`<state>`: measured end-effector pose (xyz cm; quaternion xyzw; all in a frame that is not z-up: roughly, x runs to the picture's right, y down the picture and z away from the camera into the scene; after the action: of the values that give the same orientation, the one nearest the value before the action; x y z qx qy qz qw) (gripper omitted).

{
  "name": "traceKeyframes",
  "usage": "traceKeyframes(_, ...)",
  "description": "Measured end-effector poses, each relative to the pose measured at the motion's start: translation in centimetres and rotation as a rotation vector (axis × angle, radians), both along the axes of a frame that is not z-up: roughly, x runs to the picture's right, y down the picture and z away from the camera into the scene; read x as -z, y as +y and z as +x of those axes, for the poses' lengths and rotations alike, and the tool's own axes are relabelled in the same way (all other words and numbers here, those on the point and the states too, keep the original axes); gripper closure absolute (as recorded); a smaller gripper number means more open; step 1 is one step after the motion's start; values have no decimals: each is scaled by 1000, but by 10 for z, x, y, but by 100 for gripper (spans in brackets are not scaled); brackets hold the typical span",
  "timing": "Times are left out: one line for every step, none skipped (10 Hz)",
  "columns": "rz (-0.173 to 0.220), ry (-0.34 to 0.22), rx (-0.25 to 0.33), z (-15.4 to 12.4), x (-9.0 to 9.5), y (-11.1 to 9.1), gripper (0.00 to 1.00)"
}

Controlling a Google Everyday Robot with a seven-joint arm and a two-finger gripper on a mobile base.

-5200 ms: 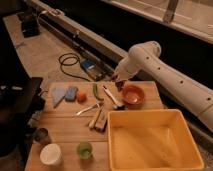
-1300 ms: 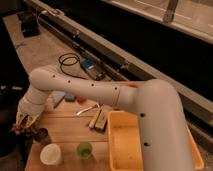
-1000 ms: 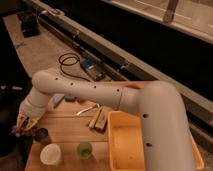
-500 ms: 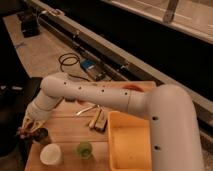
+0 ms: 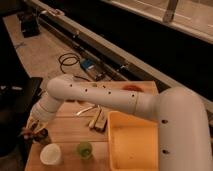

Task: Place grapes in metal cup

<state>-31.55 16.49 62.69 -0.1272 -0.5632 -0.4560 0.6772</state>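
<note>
My gripper (image 5: 32,131) is at the table's front left corner, at the end of the white arm (image 5: 100,97) that reaches across from the right. It hangs right over the metal cup (image 5: 42,136), a small dark grey cylinder mostly hidden behind it. A small dark reddish lump, the grapes (image 5: 25,133), shows at the gripper's tip just left of the cup's rim. The grapes are held in the gripper.
A white cup (image 5: 50,154) and a small green cup (image 5: 84,149) stand at the front edge. A yellow bin (image 5: 137,145) fills the right side. Wooden pieces (image 5: 98,120) lie mid-table. A red bowl (image 5: 131,88) peeks from behind the arm. The table edge (image 5: 30,160) is close on the left.
The arm has swung from the table's back edge to the front left corner. Over the last second the gripper has moved slightly right towards the metal cup.
</note>
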Motion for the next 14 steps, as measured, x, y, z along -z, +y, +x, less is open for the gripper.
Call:
traceKeyframes(-1,1,-5,1,-1,0,81)
traceKeyframes(-4,-1,-8,0,-2,-1,81)
traceKeyframes(-8,-6,-10,-1,-4,0,81)
traceKeyframes(-13,-17,-14,-2,-7,2,81)
traceKeyframes(-23,-32,-26,-3,-11,3,81)
traceKeyframes(-40,-44,-41,-2,-18,5,81)
traceKeyframes(-62,-54,-56,-3,-24,9,81)
traceKeyframes(-77,-58,-64,-4,-28,12,81)
traceKeyframes(-99,-61,-73,-4,-35,17,81)
traceKeyframes(-115,-60,-80,-4,-40,19,81)
traceKeyframes(-127,-57,-86,-3,-44,20,80)
traceKeyframes(-135,-52,-91,-1,-48,21,74)
traceKeyframes(-142,-41,-97,0,-51,22,62)
traceKeyframes(-144,-32,-99,1,-52,22,53)
